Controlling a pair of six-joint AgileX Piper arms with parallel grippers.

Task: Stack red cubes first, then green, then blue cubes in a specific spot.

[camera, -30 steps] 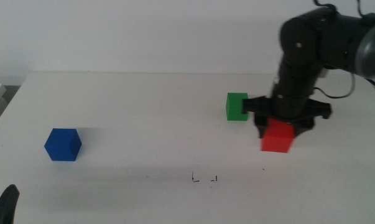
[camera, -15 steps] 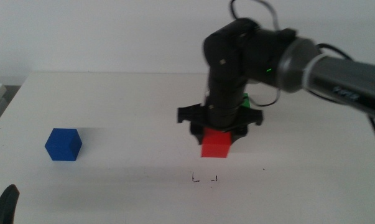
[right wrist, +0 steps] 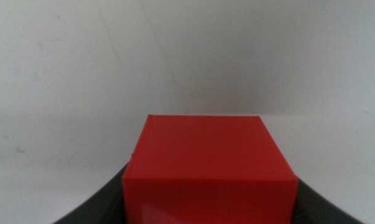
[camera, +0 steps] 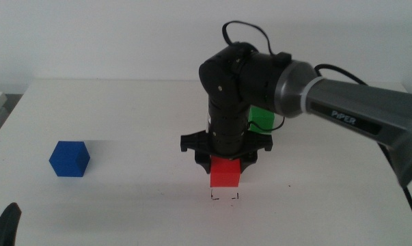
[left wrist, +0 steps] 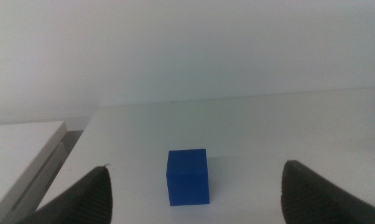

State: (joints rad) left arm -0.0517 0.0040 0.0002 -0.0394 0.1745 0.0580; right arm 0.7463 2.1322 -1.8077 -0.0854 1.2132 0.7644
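Currently the right gripper (camera: 226,162) is clamped on the red cube (camera: 226,172), holding it right over the corner marks (camera: 225,197) at the table's near-middle; the cube's bottom edge sits just above the marks, can't tell from the middle view whether it touches the table (camera: 137,116) yet; right wrist view shows the red cube (right wrist: 210,168) filling the gap between both dark jaws, pinched from either side; the arm comes in from the right and stands nearly vertical over the cube; green cube (camera: 263,117) is behind that arm, mostly visible, only part of it hidden, well back from the marks; blue cube (camera: 69,158) sits alone on the table's left side, well apart from everything else; left gripper (camera: 4,229) waits at the bottom-left edge of the middle view; in its wrist view the jaws stand wide apart with nothing between them, blue cube (left wrist: 188,177) ahead on the table, untouched.
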